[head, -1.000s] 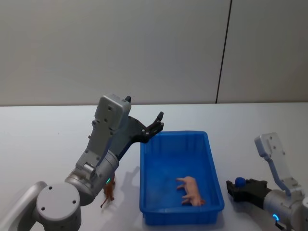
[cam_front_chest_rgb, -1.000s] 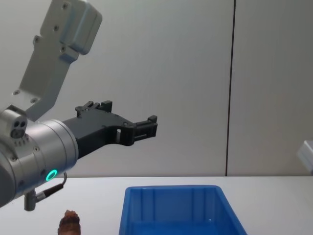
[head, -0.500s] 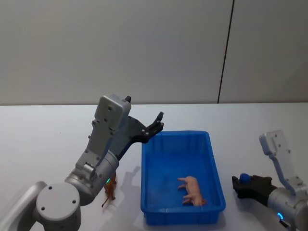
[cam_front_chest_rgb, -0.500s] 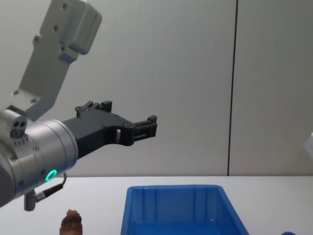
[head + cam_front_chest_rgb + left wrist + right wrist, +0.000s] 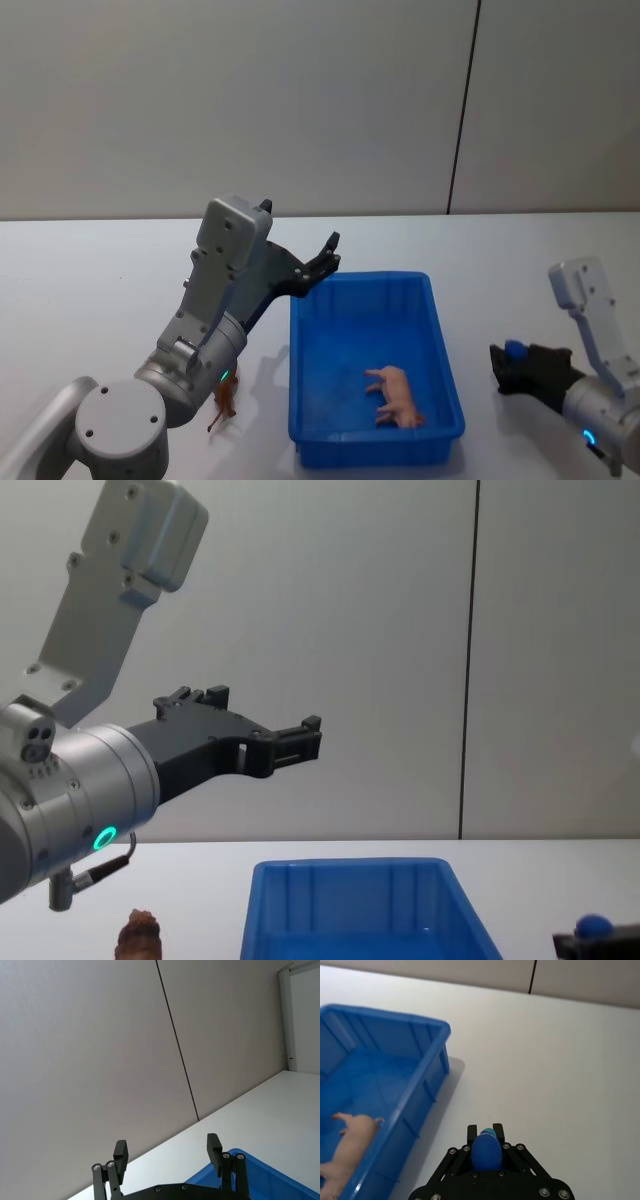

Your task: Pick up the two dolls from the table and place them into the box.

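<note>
My right gripper (image 5: 510,368) is shut on the small blue doll (image 5: 514,349), held above the white table (image 5: 100,290) to the right of the blue box (image 5: 362,277). The right wrist view has the blue doll (image 5: 486,1152) between the fingers, with the box wall (image 5: 427,1087) off to one side. In the chest view the doll (image 5: 594,926) rises at the lower right. The brown doll (image 5: 227,400) stands on the table left of the box, partly behind my left arm. My left gripper (image 5: 328,255) hangs open and empty over the box's far left corner.
A pink pig figure (image 5: 398,394) lies inside the box near its front right. Grey wall panels stand behind the table. Bare tabletop lies right of the box and beyond it.
My right gripper has risen and drifted a little to the right with the blue doll, coming into the chest view. The left arm has not moved.
</note>
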Controlling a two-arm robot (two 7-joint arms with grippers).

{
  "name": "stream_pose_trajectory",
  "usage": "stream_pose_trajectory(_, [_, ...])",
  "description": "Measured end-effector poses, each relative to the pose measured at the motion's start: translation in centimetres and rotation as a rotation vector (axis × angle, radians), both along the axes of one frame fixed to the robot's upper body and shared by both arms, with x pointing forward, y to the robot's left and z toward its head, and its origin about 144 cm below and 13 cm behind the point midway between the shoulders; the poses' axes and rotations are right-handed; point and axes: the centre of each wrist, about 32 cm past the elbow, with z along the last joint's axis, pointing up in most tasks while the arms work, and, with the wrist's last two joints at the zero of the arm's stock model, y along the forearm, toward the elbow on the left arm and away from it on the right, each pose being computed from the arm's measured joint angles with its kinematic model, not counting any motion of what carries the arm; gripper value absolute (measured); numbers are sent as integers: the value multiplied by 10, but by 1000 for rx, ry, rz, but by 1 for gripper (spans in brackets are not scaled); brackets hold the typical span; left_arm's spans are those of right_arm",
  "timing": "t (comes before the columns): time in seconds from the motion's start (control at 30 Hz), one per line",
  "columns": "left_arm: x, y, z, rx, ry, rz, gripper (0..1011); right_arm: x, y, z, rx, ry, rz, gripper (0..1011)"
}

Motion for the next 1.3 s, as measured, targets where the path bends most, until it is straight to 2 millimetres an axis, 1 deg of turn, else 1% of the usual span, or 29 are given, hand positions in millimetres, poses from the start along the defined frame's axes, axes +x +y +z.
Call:
stream_pose_trajectory(0.23, [0,0,0,0,0,0,1001,3,1,13,15,-76,41,146])
stream_pose_trajectory(0.43, [0,0,0,0,0,0,1001,8,4,30,36,-153,101,114])
stream_pose_trajectory(0.53, [0,0,0,0,0,0,1001,13,7,40,52,-198,147,99])
stream_pose_trajectory(0.8, [0,0,0,0,0,0,1001,22,15,59,91,-262,245,66])
stream_pose_trajectory(0.93, [0,0,0,0,0,0,1001,30,22,68,124,-273,309,66])
stream_pose_trajectory(1.2, [0,0,0,0,0,0,1001,44,35,77,188,-230,408,70])
stream_pose_trajectory(1.27, [0,0,0,0,0,0,1001,47,38,79,202,-219,427,98])
stream_pose_trajectory(1.3, [0,0,0,0,0,0,1001,50,41,80,215,-206,446,147])
